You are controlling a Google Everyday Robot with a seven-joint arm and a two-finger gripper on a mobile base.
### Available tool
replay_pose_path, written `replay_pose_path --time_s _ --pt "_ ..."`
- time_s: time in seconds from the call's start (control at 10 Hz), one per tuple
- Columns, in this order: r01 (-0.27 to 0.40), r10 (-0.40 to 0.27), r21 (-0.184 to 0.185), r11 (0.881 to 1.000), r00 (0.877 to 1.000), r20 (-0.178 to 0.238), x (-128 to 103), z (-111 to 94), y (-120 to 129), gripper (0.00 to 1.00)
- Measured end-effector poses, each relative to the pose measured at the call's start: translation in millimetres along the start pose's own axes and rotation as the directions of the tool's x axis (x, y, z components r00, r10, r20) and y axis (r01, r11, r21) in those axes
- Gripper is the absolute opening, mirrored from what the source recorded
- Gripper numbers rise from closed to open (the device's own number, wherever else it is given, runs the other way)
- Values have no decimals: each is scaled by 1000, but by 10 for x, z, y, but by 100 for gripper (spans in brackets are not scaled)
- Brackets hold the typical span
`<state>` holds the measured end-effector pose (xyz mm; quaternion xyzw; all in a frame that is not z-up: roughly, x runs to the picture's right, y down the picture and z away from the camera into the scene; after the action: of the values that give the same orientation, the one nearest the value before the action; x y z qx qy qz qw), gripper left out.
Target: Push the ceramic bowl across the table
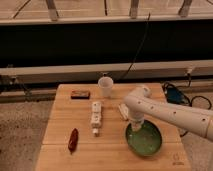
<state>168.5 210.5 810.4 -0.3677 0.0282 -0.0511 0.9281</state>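
The green ceramic bowl (145, 140) sits on the light wooden table (60, 155), near its front right corner. My white arm reaches in from the right. My gripper (135, 126) points down at the bowl's far left rim, at or just inside the edge. I cannot tell whether it touches the bowl. The arm hides part of the bowl's far rim.
A white cup (105, 86) stands at the far middle. A small dark box (80, 94) lies far left. A white packet (96, 117) lies in the middle and a small white item (123, 111) beside the arm. A red object (73, 139) lies front left. A dark mark (176, 161) is near the front right corner.
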Motion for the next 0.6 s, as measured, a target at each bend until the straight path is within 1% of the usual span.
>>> replay_pose_path --time_s 0.2,0.4,0.6 --pt "20 -20 3 1000 1000 -15 -37 -7 -24 4" --pt "51 -51 2 999 998 -30 -208 -25 -60 4" --pt "71 -71 3 997 997 -43 -299 -43 -86 4"
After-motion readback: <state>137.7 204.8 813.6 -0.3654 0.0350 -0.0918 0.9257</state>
